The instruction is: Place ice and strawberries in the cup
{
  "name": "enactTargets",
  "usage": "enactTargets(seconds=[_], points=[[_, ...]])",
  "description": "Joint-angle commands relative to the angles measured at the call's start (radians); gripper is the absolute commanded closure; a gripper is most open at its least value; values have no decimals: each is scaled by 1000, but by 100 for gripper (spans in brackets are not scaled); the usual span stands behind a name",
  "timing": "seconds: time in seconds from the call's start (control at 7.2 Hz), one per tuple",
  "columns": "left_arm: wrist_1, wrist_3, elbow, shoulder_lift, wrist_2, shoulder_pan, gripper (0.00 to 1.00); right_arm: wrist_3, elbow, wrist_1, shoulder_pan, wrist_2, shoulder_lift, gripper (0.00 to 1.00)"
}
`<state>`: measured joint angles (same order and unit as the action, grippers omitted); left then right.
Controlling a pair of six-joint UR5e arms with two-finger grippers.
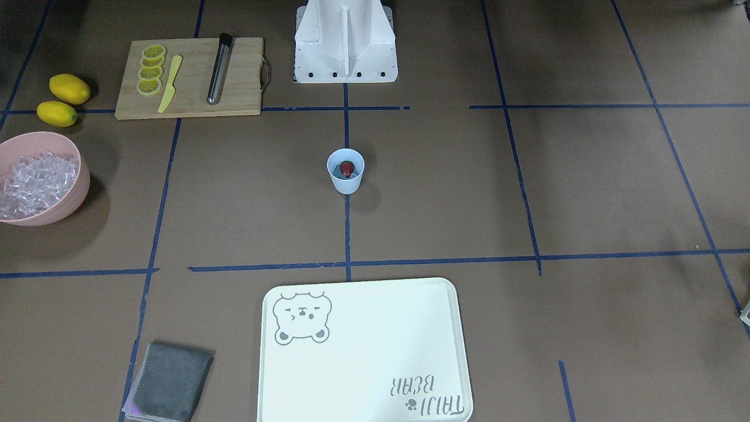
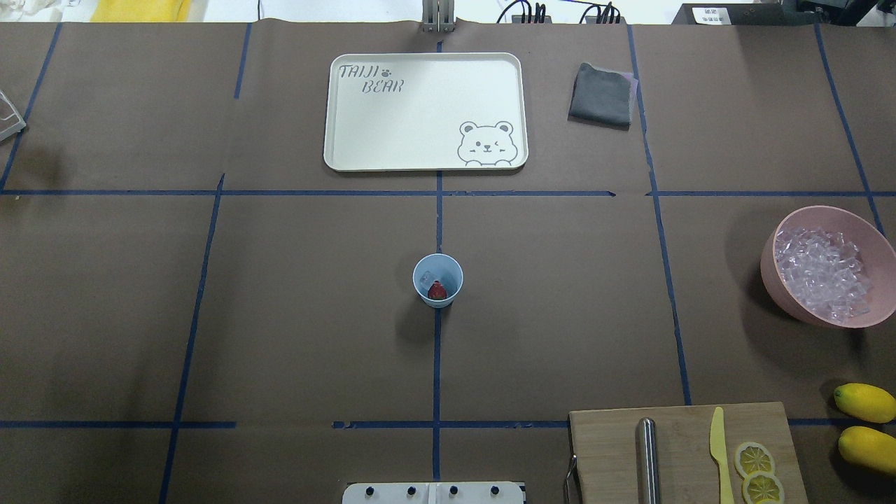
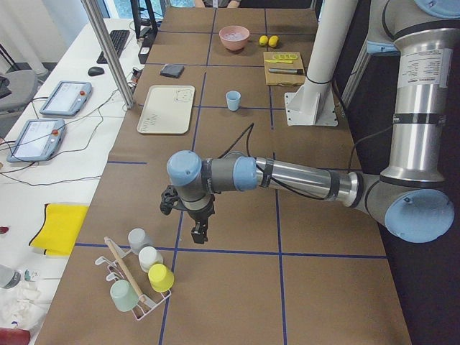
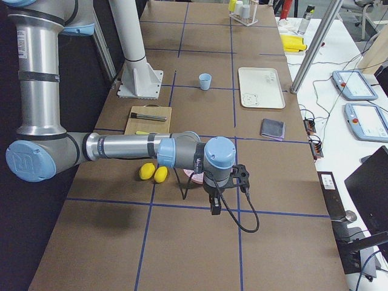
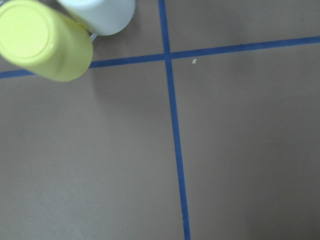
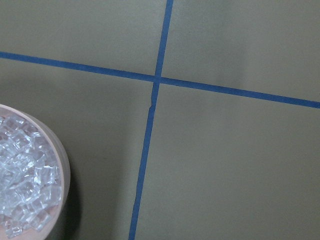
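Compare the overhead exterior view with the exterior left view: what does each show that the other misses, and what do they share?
Overhead only: the strawberry and an ice cube inside the cup. Exterior left only: the left arm and left tool, hanging over bare table near a cup rack, far from the cup. Both: cup, tray, pink bowl, board, lemons, grey cloth.

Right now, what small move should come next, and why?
Probably shift the right gripper sideways over the pink bowl for more ice: the cup holds the strawberry but seemingly one cube, and the right wrist view shows the bowl's rim close by.
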<state>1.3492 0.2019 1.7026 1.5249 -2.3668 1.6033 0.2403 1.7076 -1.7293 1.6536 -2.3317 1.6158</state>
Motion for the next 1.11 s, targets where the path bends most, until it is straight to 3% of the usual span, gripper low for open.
enactTargets(seconds=[0.0, 0.97], points=[[15, -6, -6, -12, 0, 18, 0, -6, 3, -1, 0, 0, 2, 1], [8, 5, 2, -17, 6, 15, 0, -7, 3, -1, 0, -2, 15, 0]])
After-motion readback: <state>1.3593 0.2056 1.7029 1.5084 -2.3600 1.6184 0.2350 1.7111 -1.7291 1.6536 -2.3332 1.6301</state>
